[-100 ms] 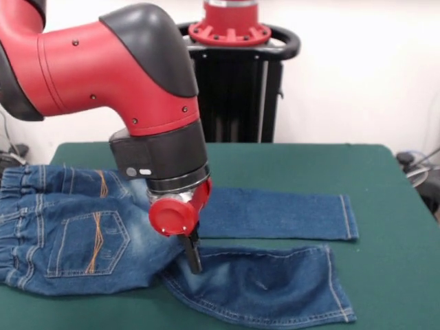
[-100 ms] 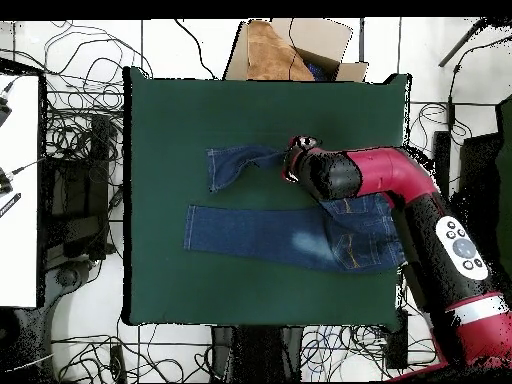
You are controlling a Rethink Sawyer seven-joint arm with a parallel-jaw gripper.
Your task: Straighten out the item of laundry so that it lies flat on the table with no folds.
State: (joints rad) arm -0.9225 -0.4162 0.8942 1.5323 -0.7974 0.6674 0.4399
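The item of laundry (image 1: 82, 234), a small pair of blue jeans, lies on the green table (image 1: 385, 206) with its gathered waistband at the left and its back pockets with orange stitching facing up. One leg (image 1: 275, 213) stretches straight to the right. The nearer leg (image 1: 268, 285) angles away from it and shows creases near the crotch. My gripper (image 1: 194, 258) points down onto the top of this nearer leg, touching the cloth. From overhead, the gripper (image 2: 297, 150) sits at the inner end of the shorter-looking leg (image 2: 238, 163), and the arm hides the waistband on the table (image 2: 160, 120).
A cardboard box (image 2: 290, 48) stands just beyond one table edge in the overhead view. Loose cables (image 2: 80, 130) lie on the floor around the table. A white surface (image 2: 18, 190) runs along the left side. The table's left edge in that view is bare green.
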